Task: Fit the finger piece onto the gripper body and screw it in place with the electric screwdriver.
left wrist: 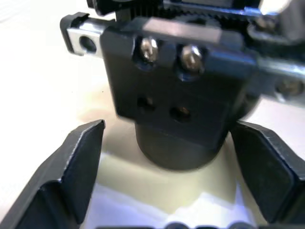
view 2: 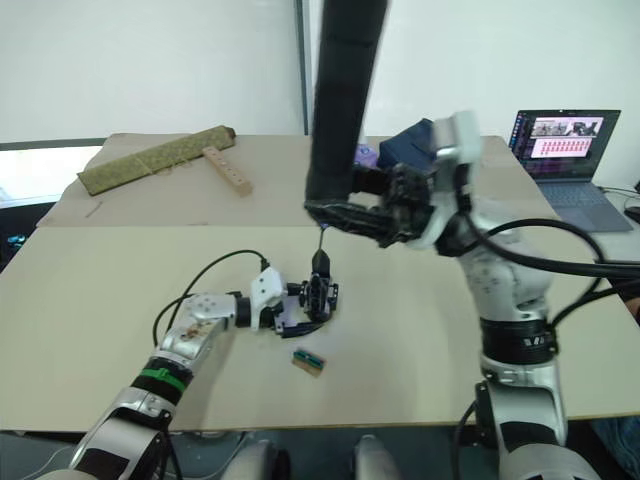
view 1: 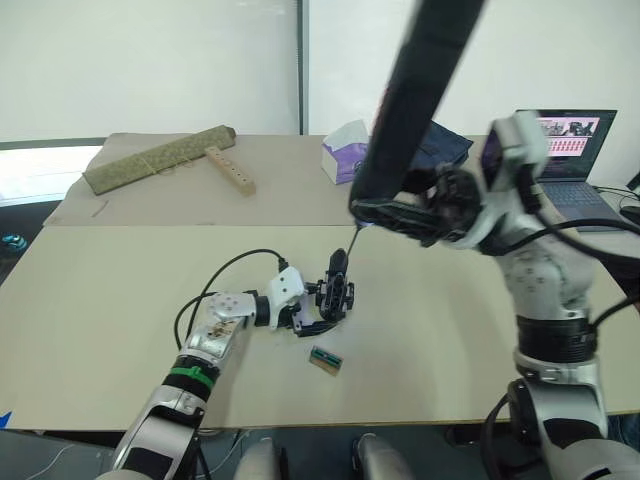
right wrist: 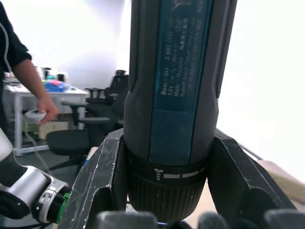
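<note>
The gripper body point(view 1: 336, 296), a small black block on a round base, stands on the table. A pointed black finger point(view 1: 338, 264) rises from it; I cannot tell whether this is the finger piece. My left gripper point(view 1: 318, 305) is open around the body's base point(left wrist: 176, 148), and its fingers point(left wrist: 71, 167) stand clear on both sides. My right gripper point(view 1: 392, 212) is shut on the electric screwdriver point(view 1: 420, 80), held tilted above the body. The thin bit point(view 1: 352, 240) points down just over the body's top.
A small green-and-brown block point(view 1: 325, 359) lies in front of the body. At the back are a green rolled mat point(view 1: 160, 160), a wooden strip with holes point(view 1: 230, 170), a tissue box point(view 1: 345, 150), dark cloth point(view 1: 445, 140) and a laptop point(view 1: 575, 150). A person point(right wrist: 24, 71) stands by a desk.
</note>
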Robot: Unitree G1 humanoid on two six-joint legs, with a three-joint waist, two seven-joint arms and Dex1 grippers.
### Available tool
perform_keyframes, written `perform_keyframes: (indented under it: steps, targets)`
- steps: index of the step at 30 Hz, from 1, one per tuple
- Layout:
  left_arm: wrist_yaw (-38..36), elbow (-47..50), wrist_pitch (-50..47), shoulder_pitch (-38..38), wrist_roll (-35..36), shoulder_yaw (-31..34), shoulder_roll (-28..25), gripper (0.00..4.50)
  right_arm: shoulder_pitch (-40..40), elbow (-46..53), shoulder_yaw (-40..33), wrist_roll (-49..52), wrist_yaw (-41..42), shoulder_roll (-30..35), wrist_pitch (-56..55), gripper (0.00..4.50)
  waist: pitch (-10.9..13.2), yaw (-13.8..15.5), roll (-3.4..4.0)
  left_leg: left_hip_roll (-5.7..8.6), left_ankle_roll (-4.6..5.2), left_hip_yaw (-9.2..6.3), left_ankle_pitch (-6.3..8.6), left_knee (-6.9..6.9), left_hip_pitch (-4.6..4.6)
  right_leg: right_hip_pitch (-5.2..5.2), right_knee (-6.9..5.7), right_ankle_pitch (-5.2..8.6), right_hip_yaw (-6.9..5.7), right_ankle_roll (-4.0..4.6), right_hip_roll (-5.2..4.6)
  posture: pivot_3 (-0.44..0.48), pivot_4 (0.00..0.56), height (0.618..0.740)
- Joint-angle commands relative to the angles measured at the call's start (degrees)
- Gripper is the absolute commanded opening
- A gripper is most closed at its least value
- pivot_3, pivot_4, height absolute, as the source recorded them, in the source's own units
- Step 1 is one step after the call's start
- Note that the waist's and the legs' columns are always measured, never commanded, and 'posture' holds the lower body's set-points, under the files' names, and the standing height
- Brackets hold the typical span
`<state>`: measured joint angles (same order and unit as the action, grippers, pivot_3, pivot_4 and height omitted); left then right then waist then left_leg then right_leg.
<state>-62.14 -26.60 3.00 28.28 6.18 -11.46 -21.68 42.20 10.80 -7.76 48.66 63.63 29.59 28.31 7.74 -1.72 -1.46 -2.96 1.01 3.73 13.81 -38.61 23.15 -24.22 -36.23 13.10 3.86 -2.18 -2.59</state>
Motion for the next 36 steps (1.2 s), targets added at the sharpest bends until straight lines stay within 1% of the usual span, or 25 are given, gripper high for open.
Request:
perform_keyframes:
  steps: [1, 4, 8, 11, 13, 16, 18, 21, 24, 26, 28, 31, 36]
  targets:
    - [-5.3, 1.0, 1.6, -5.8, 3.7, 3.5, -5.1, 4.45, -4.2, 4.2, -5.3, 1.9, -1.1, 4.3, 1.0, 1.93, 0.0, -0.5, 0.00, -0.02, 0.00, -0.02, 0.00, 0.06, -0.04, 0.00, -0.03, 0.05, 0.00, 0.08, 0.02, 0.000, 0.150, 0.740]
    - [-10.7, 2.5, 4.9, -10.5, 8.8, 8.4, -10.1, 4.45, -13.5, 6.6, -9.9, -1.2, 0.5, 9.0, -2.1, 1.93, 0.0, -0.8, 0.00, -0.04, 0.00, -0.02, 0.00, 0.34, -0.16, -0.02, -0.01, 0.13, 0.00, 0.21, 0.04, 0.000, 0.150, 0.740]
    - [-16.7, 4.6, 7.2, -14.9, 15.1, 14.0, -14.7, 4.45, -24.2, 8.2, -15.6, -1.6, 1.1, 12.0, -3.8, 1.93, 0.1, -0.8, 0.13, -0.05, 0.00, -0.01, 0.00, 0.53, -0.21, -0.14, -0.05, 0.18, 0.05, 0.26, 0.04, 0.000, 0.150, 0.740]
    - [-18.9, 6.4, 7.3, -18.6, 17.7, 17.2, -17.4, 4.45, -33.0, 9.8, -18.5, -3.0, 0.7, 11.6, -5.8, 1.93, 0.1, -0.4, 0.11, -0.02, 0.00, 0.05, -0.01, 0.53, -0.18, -0.12, -0.02, 0.20, 0.04, 0.22, 0.01, 0.000, 0.150, 0.740]
    - [-21.5, 9.3, 6.9, -21.4, 18.8, 17.4, -18.8, 4.45, -36.3, 11.7, -18.8, -3.4, -0.1, 10.6, -7.6, 1.93, 0.2, -0.3, 0.10, -0.01, -0.01, 0.08, -0.01, 0.53, -0.18, -0.08, 0.04, 0.22, 0.05, 0.18, -0.06, 0.000, 0.150, 0.740]
    - [-21.4, 14.7, 5.2, -23.1, 19.6, 16.8, -19.1, 4.45, -37.0, 16.3, -16.9, -2.0, -3.6, 8.5, -7.5, 1.93, 0.2, -0.2, 0.16, 0.02, -0.03, 0.10, -0.02, 0.52, -0.19, -0.09, 0.07, 0.20, 0.13, 0.12, -0.15, 0.000, 0.150, 0.740]
    - [-20.2, 17.8, 3.6, -23.2, 19.6, 16.1, -18.7, 4.45, -36.3, 18.4, -15.0, -2.5, -4.4, 7.5, -8.0, 1.93, 0.2, -0.2, 0.14, 0.04, -0.08, 0.10, -0.08, 0.52, -0.20, -0.09, 0.06, 0.16, 0.13, 0.07, -0.18, 0.000, 0.150, 0.740]
    - [-17.7, 21.7, 2.1, -21.5, 19.4, 14.1, -16.4, 4.45, -33.8, 21.2, -10.0, -3.5, -4.1, 6.4, -8.8, 1.93, 0.2, -0.1, 0.14, 0.03, -0.08, 0.13, -0.09, 0.52, -0.23, -0.06, 0.07, 0.16, 0.13, 0.07, -0.12, 0.000, 0.150, 0.740]
    - [-16.8, 23.2, 1.0, -20.0, 18.1, 11.9, -15.2, 4.45, -31.5, 23.0, -6.1, -2.6, -4.7, 5.5, -8.3, 1.93, 0.3, 0.1, 0.04, 0.02, -0.08, 0.15, -0.09, 0.51, -0.20, -0.07, 0.07, 0.17, 0.12, 0.09, -0.03, 0.000, 0.150, 0.740]
    - [-16.8, 22.5, 2.0, -17.7, 15.5, 8.8, -14.1, 4.45, -29.0, 24.4, -1.9, -1.2, -6.5, 2.4, -7.5, 1.93, 0.3, 0.1, 0.02, 0.00, -0.08, 0.13, -0.09, 0.51, -0.19, -0.08, 0.06, 0.20, 0.10, 0.12, 0.02, 0.000, 0.150, 0.740]
    - [-15.7, 21.5, 1.9, -16.1, 14.1, 7.2, -13.1, 4.45, -28.1, 24.6, 0.9, -0.9, -7.1, 0.5, -7.0, 1.93, 0.3, 0.4, 0.01, 0.01, -0.08, 0.12, -0.09, 0.52, -0.16, -0.11, 0.05, 0.20, 0.09, 0.13, 0.04, 0.000, 0.150, 0.740]
    - [-16.5, 19.9, 3.0, -15.3, 10.3, 3.0, -12.5, 4.45, -28.8, 22.7, 6.2, -4.6, -5.6, -2.7, -10.1, 1.93, 0.3, 0.8, -0.02, 0.03, -0.08, 0.12, -0.09, 0.51, -0.16, -0.06, 0.09, 0.20, 0.09, 0.13, 0.03, 0.000, 0.150, 0.740]
    - [-13.5, 15.8, 5.3, -13.6, 6.7, -0.1, -9.0, 4.45, -30.6, 19.4, 12.3, -9.3, -2.5, -6.0, -14.8, 1.93, 0.3, 1.0, -0.05, 0.04, -0.07, 0.12, -0.09, 0.35, 0.00, -0.15, 0.06, 0.19, 0.07, 0.13, 0.02, 0.000, 0.150, 0.740]
